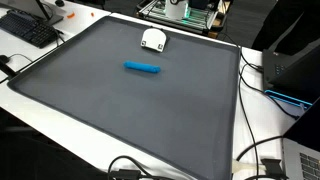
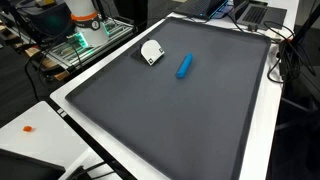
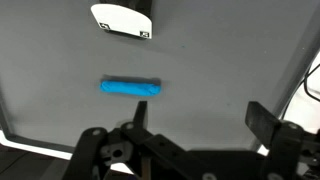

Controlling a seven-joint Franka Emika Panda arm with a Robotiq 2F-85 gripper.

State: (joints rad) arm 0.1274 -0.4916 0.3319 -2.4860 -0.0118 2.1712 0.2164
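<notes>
A blue cylindrical object [image 1: 142,68] lies flat on a dark grey mat [image 1: 120,110] in both exterior views [image 2: 184,66]. A small white object [image 1: 153,39] with a black-patterned edge lies just beyond it [image 2: 151,52]. In the wrist view my gripper [image 3: 200,118] is open and empty, high above the mat. The blue object [image 3: 131,87] lies ahead and to the left of the fingers, and the white object [image 3: 122,18] is farther ahead. Only the base of the arm shows in either exterior view.
The mat [image 2: 170,120] covers a white table. A black keyboard [image 1: 30,28] and cables [image 1: 262,150] lie at its edges. A black box [image 1: 295,70] stands beside it. A laptop [image 2: 255,12] and a metal rack [image 2: 85,40] are nearby.
</notes>
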